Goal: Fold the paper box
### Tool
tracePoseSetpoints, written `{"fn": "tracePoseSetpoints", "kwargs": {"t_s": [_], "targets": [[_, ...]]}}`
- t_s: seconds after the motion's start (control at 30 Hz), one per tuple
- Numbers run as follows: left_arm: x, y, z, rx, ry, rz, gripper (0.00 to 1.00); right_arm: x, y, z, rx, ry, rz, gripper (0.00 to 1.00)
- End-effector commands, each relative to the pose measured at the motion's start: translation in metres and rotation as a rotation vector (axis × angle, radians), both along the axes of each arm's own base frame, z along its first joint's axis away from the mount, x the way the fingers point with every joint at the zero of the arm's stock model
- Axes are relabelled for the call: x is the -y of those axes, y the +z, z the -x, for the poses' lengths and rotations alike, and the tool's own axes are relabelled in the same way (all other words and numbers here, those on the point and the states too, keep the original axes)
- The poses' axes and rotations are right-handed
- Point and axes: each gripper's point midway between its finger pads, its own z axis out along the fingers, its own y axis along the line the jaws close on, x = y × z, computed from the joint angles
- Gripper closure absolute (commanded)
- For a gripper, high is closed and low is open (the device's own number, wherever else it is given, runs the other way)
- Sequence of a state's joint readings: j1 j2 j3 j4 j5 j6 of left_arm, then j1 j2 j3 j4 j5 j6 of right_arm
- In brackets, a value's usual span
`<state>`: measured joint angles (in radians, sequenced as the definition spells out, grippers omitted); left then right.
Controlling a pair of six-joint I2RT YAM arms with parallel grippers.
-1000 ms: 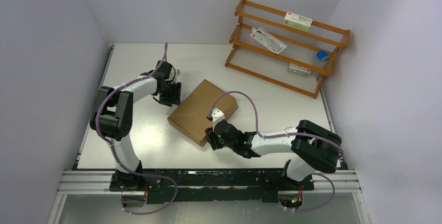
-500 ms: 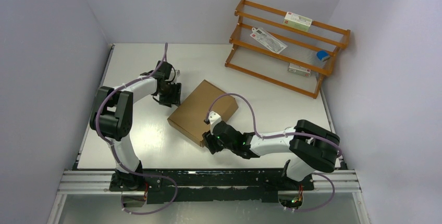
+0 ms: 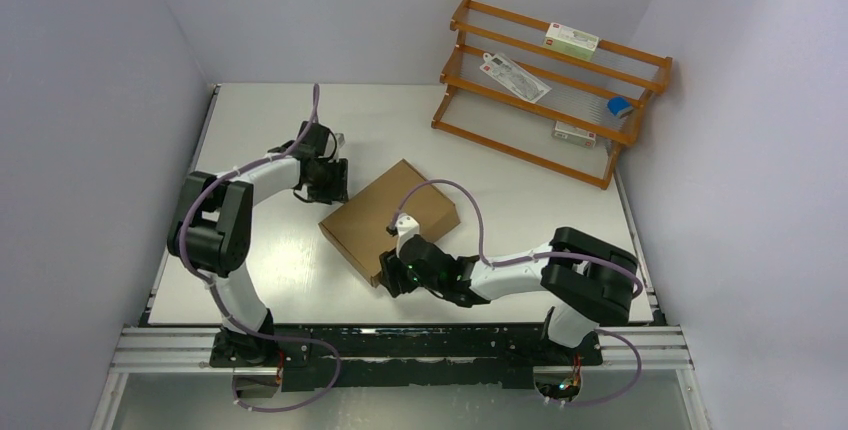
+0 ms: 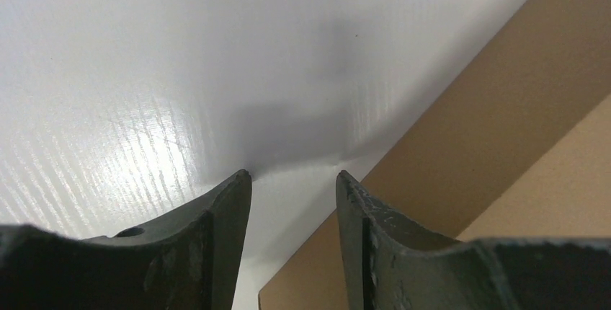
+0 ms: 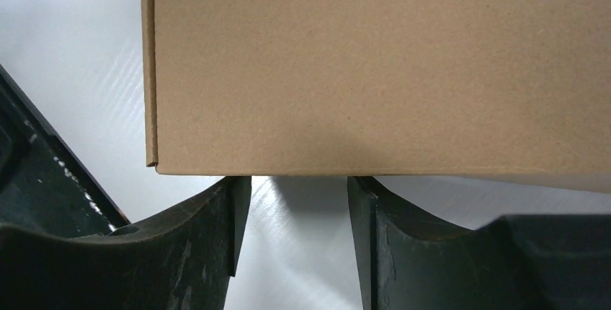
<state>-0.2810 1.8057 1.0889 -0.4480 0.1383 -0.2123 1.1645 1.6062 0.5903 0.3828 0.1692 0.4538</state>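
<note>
Top external view puts the paper box (image 3: 392, 218) in the middle of the table (image 3: 300, 270), looking closed up, with your left gripper (image 3: 330, 178) at its 10 o'clock side and your right gripper (image 3: 388, 278) at its 6 o'clock corner. Both pincers stand partly apart and hold nothing, tips low beside the cardboard edges. Push unevenly from here and the light box could, I judge, skid or spin instead of seating its flaps.

right hand (image 5: 299, 180) shifted left along the near edge of the paper box (image 3: 385, 212); box turned slightly; left hand (image 4: 292, 176) barely moved.
</note>
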Motion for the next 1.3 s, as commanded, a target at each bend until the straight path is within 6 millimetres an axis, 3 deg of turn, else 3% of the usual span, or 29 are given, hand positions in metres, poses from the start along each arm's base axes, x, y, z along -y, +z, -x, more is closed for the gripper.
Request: {"fn": "tracePoseSetpoints", "kwargs": {"t_s": [0.0,0.17,0.27,0.37,0.57,0.67,0.9,1.0,1.27], "targets": [[0.023,-0.036,0.111,-0.329,-0.085,0.051,0.47,-0.002,0.030,-0.051,0.043,-0.313,-0.131,0.43],[0.029,-0.027,0.122,-0.301,-0.055,0.113,0.48,0.011,0.034,-0.062,0.047,-0.414,-0.155,0.40],[0.024,-0.020,0.116,-0.259,-0.032,0.087,0.47,0.014,0.037,-0.063,0.066,-0.385,-0.129,0.40],[0.007,-0.016,0.096,-0.207,0.000,-0.004,0.47,0.017,0.040,-0.057,0.073,-0.334,-0.096,0.40],[-0.007,0.009,0.041,-0.099,0.056,-0.079,0.45,0.039,0.038,-0.041,0.098,-0.213,0.053,0.40],[-0.011,0.012,0.030,-0.085,0.061,-0.109,0.45,0.050,0.032,-0.031,0.096,-0.150,0.114,0.41],[-0.013,-0.008,0.045,-0.158,0.046,-0.097,0.45,0.050,0.004,-0.005,0.018,-0.020,0.146,0.50],[-0.013,-0.013,0.054,-0.178,0.041,-0.087,0.45,0.041,-0.004,0.001,-0.016,0.012,0.139,0.61],[-0.012,-0.021,0.067,-0.216,0.034,-0.078,0.44,0.032,-0.012,0.021,-0.096,0.088,0.108,0.69]]}}
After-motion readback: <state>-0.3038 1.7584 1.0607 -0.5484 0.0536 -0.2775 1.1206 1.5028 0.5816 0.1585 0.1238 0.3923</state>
